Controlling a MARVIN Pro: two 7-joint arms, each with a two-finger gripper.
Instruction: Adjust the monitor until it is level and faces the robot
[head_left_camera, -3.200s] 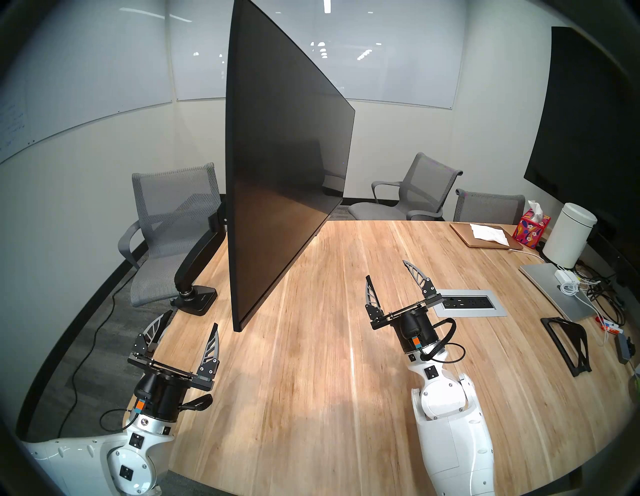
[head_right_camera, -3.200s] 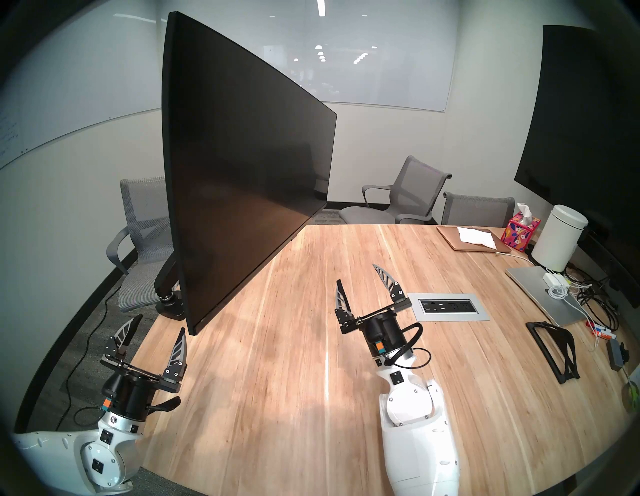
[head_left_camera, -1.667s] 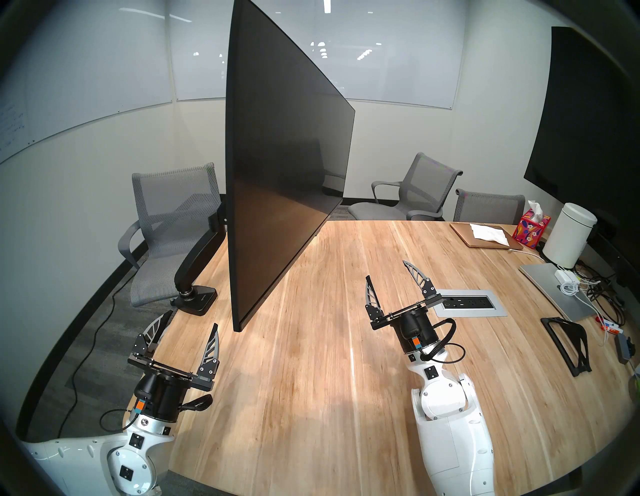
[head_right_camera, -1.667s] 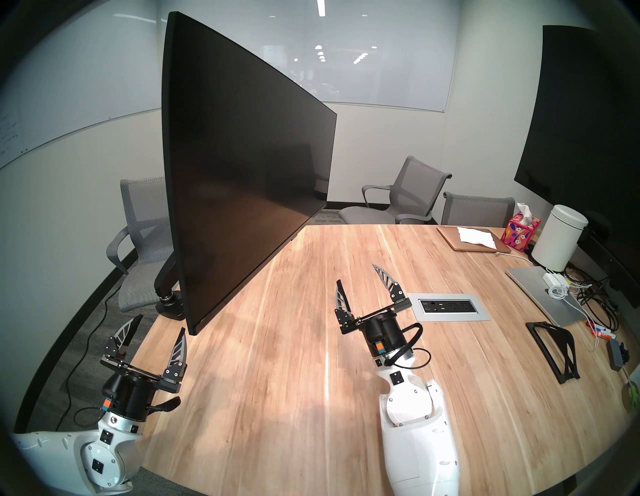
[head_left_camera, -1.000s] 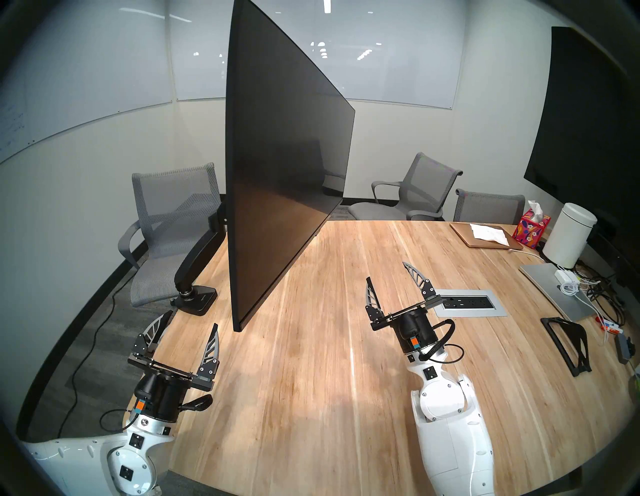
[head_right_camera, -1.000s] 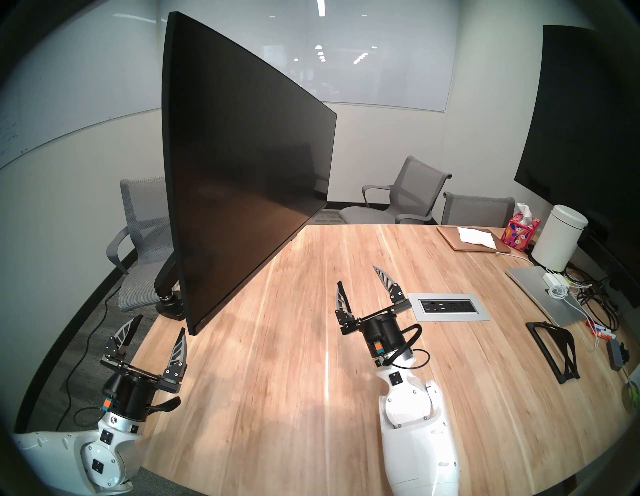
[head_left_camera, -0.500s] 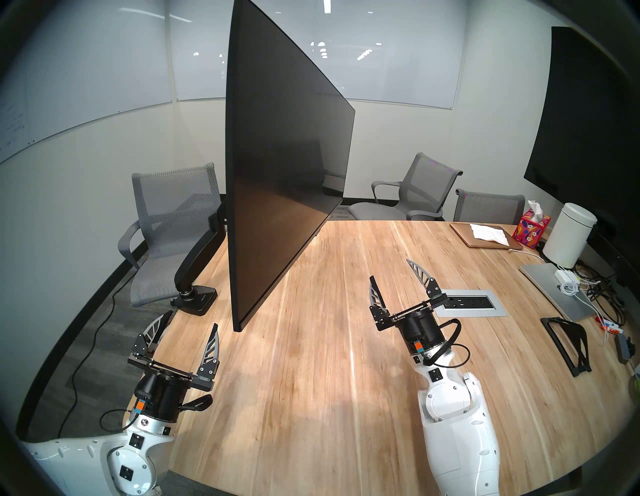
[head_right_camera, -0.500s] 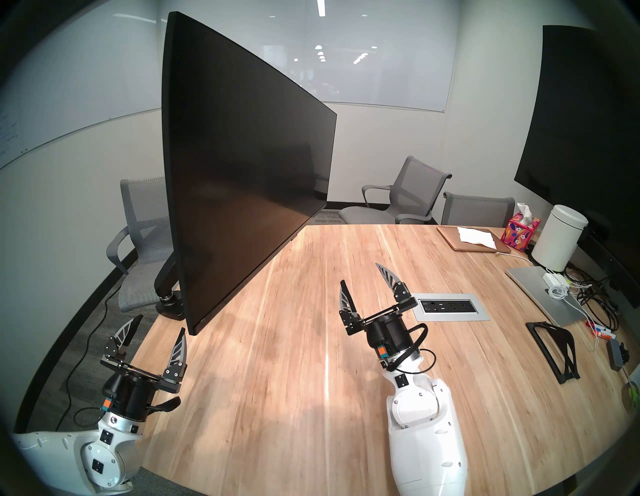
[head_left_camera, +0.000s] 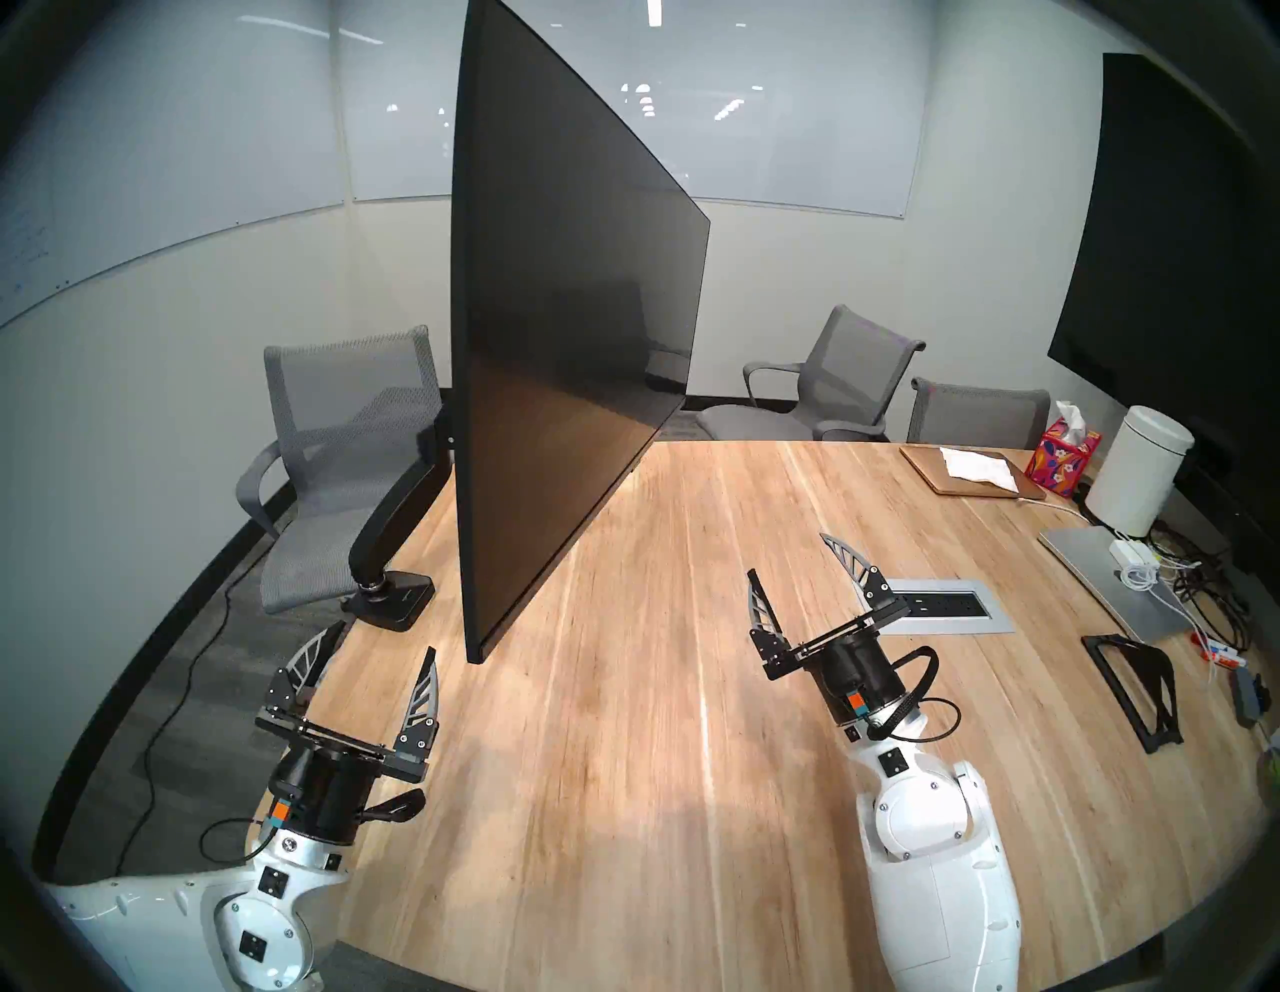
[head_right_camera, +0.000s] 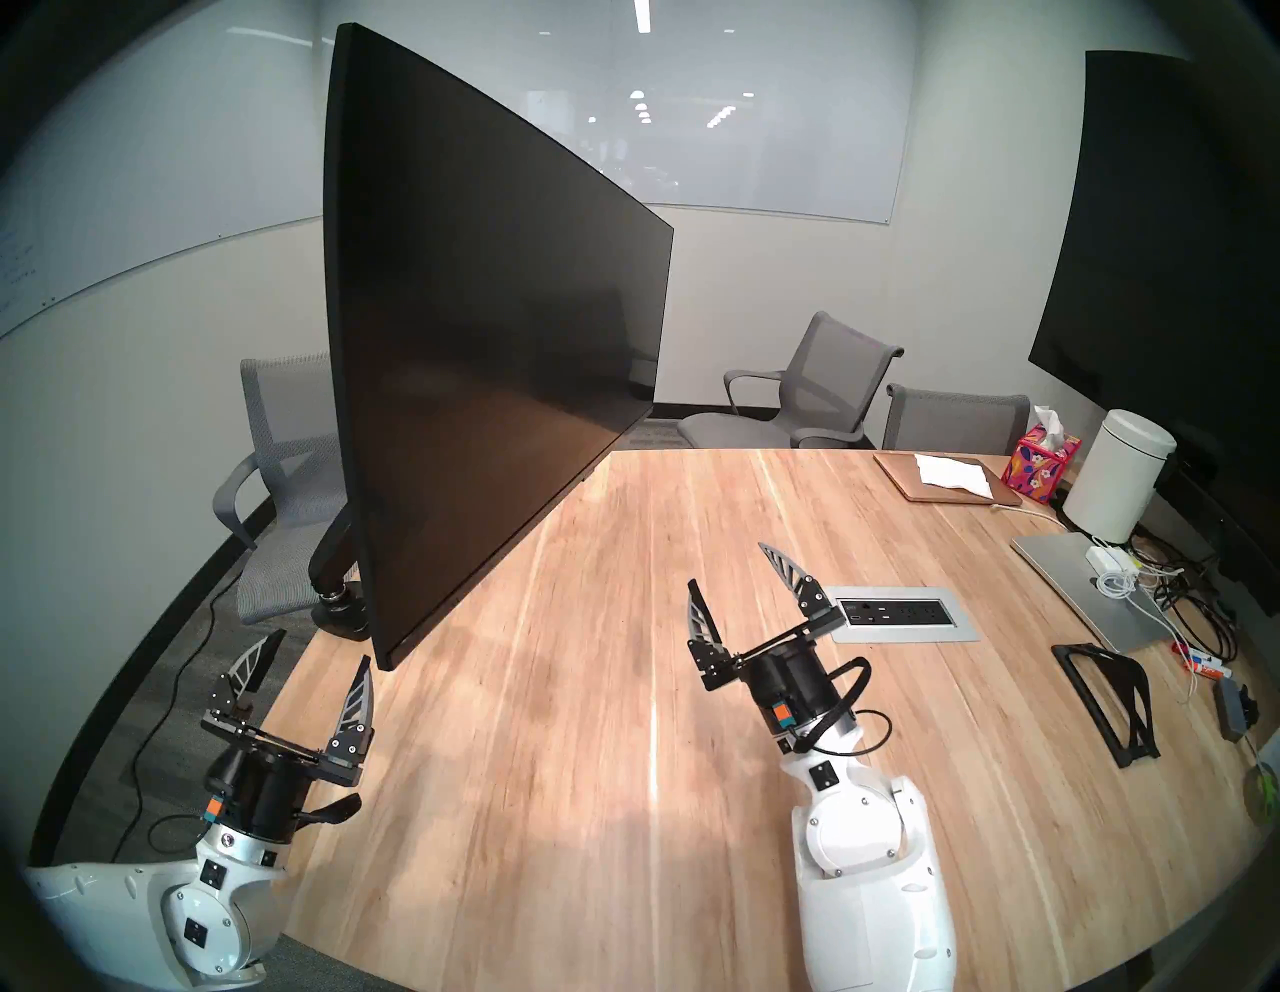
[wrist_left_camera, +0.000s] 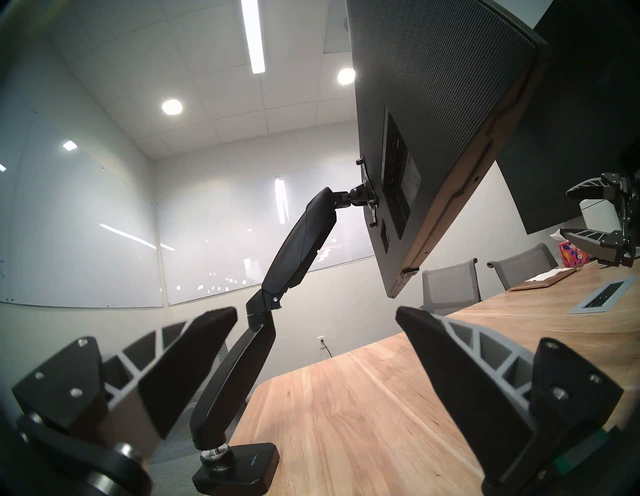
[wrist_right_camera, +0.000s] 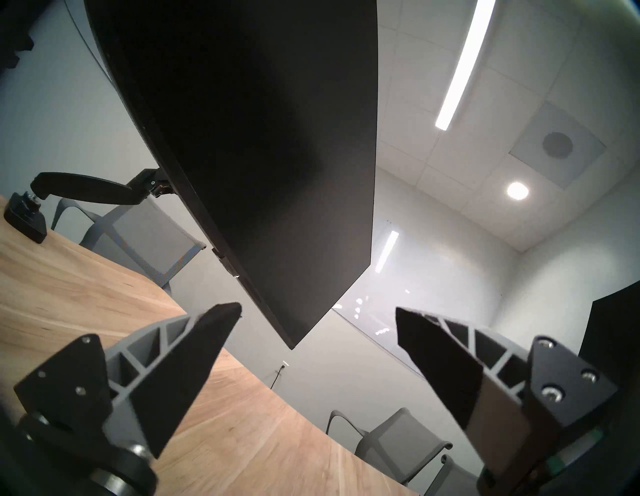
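The monitor (head_left_camera: 554, 312) (head_right_camera: 485, 312) is a wide black screen floating over the wooden table (head_left_camera: 623, 762). It is turned edge-on toward me, so its screen faces my right. Its black arm (head_left_camera: 395, 526) runs down to a clamp base (head_left_camera: 395, 599) at the table's left edge. The left wrist view shows the monitor's back (wrist_left_camera: 433, 121) and arm (wrist_left_camera: 301, 235). My left gripper (head_left_camera: 384, 641) (wrist_left_camera: 315, 311) stands open and empty just below the monitor's near lower corner. My right gripper (head_left_camera: 788, 554) (wrist_right_camera: 317, 309) is open and empty over mid-table, right of the screen (wrist_right_camera: 259, 121).
A larger black screen (head_left_camera: 1177, 242) hangs on the right wall. A power outlet panel (head_left_camera: 970, 613) is set into the table by my right gripper. A silver laptop (head_left_camera: 1101, 582), white canister (head_left_camera: 1143, 478), tissue box (head_left_camera: 1063, 457), black stand (head_left_camera: 1136, 693) and cables crowd the right. Grey chairs (head_left_camera: 346, 450) ring the table.
My right arm has shifted a little to the right and back toward me, with its gripper still open. The left arm and the monitor have not moved.
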